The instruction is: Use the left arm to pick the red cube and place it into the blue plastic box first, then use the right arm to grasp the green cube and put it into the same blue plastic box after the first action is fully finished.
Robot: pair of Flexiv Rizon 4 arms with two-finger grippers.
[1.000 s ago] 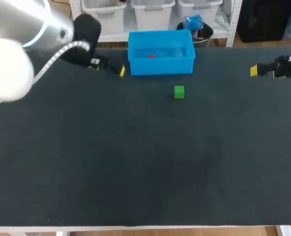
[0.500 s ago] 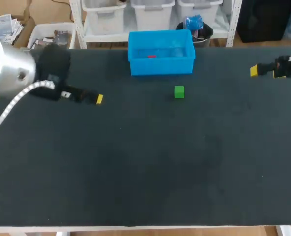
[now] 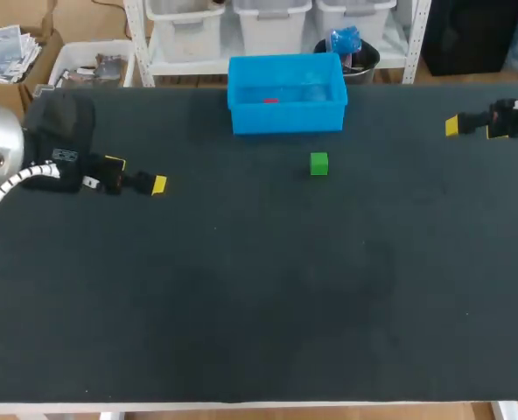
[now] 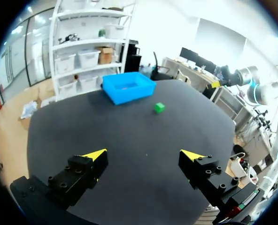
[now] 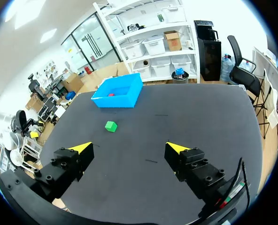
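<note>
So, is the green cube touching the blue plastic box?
Apart. The head view shows a strip of bare table between the green cube and the front wall of the blue plastic box. The left wrist view shows the same gap.

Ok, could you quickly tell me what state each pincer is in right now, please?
Left pincer: open, holding nothing.
Right pincer: open, holding nothing.

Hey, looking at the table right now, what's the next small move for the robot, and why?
Probably swing the right pincer, open and empty, toward the small green cube on the black table. The small red cube already lies inside the blue plastic box, and the open left pincer sits well clear of it.
</note>
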